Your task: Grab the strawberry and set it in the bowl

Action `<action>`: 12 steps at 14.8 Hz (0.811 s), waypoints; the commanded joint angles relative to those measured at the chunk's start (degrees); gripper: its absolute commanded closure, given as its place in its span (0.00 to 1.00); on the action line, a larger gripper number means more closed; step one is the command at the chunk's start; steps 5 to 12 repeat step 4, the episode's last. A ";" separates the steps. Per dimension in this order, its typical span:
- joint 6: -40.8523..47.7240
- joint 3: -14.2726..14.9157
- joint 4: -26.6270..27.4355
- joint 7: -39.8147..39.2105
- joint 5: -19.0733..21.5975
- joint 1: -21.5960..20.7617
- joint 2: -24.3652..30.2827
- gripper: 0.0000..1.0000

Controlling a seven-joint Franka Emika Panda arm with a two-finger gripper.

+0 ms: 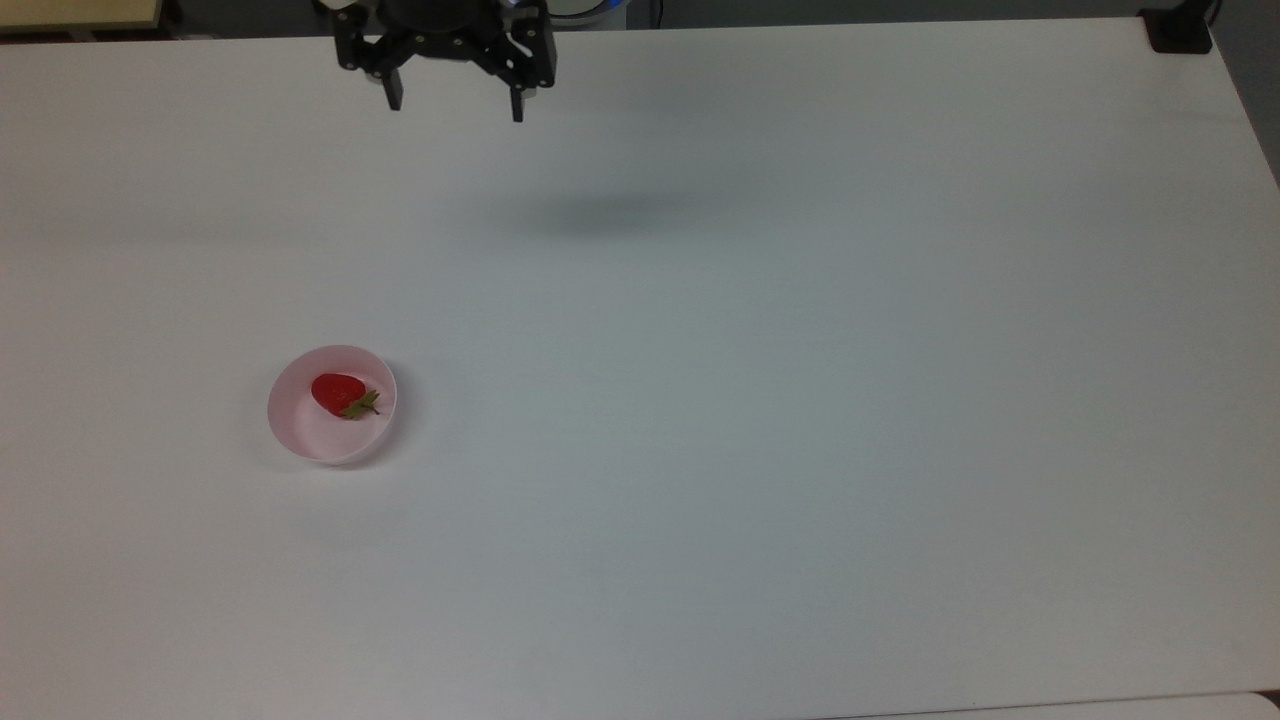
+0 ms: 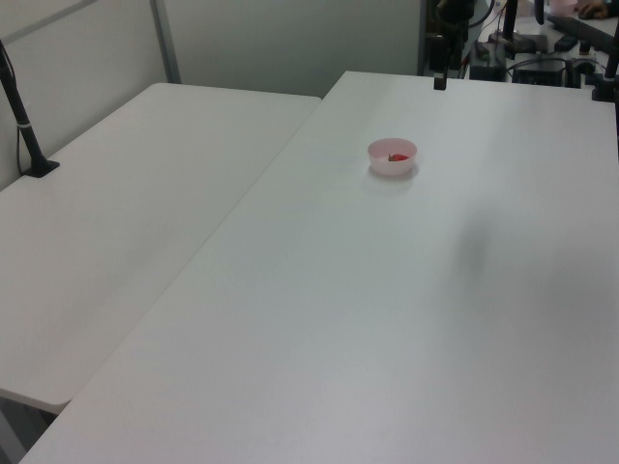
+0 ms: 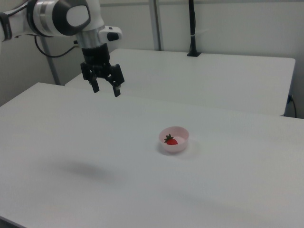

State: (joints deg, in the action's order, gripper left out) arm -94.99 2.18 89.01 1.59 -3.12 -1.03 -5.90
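Pretty much looks like the job's done here. The strawberry is lying on its side inside the bowl, tucked toward the rim on the top view's upper side, with its green cap pointing to the top view's right. In the right view you can see it sitting low in the bowl, red body against the pink wall, nothing poking over the edge.

The gripper is up in the air, well apart from the bowl, over by the far edge of the bench at the top of the top view. Its jaws are spread wide and there's nothing between them, totally empty. The right view shows the same thing: gripper hanging high above the bench, jaws apart, no fruit.

So as far as I can tell: pick is done, drop is done, berry is settled and the bowl sits upright. What's left, if anything, is just the arm parking itself somewhere. I don't see anything that needs fixing.
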 commanded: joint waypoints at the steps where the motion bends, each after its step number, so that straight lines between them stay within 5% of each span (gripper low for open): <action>1: 0.86 0.73 2.04 6.04 -0.40 -2.39 2.12 0.00; 12: 1.03 0.64 2.48 6.58 -0.40 -3.01 2.47 0.00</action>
